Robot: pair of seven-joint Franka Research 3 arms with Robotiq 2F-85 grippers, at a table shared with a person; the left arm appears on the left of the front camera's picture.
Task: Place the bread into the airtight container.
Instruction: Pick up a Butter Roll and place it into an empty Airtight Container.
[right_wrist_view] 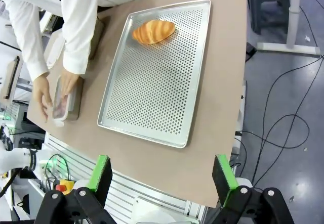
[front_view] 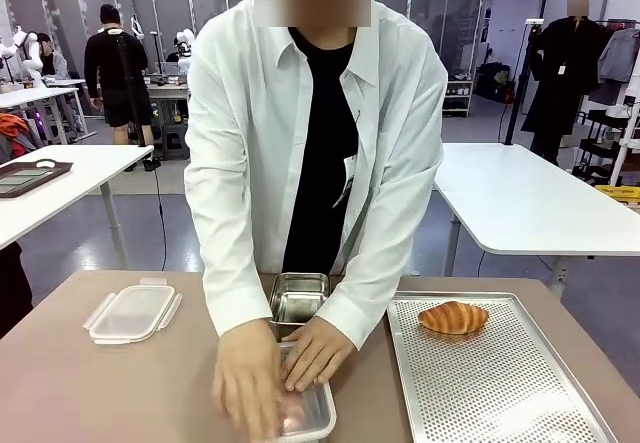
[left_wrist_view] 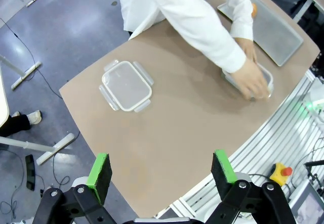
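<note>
A golden croissant (front_view: 454, 317) (right_wrist_view: 153, 31) lies at the far end of a perforated metal tray (front_view: 500, 383) (right_wrist_view: 152, 82). The person's two hands (front_view: 275, 373) press on a clear container (front_view: 312, 415) (right_wrist_view: 67, 100) (left_wrist_view: 266, 77) near the table's front middle. A clear lid with clips (front_view: 132, 312) (left_wrist_view: 126, 86) lies apart on the left. My left gripper (left_wrist_view: 162, 171) hangs open, high above the table. My right gripper (right_wrist_view: 161, 176) is open too, high, just short of the table's near edge. Neither holds anything.
A steel container (front_view: 298, 296) stands behind the person's hands at the far middle. The person in a white shirt (front_view: 320, 143) leans over the table from the far side. Bare brown tabletop (front_view: 100, 393) lies at the front left.
</note>
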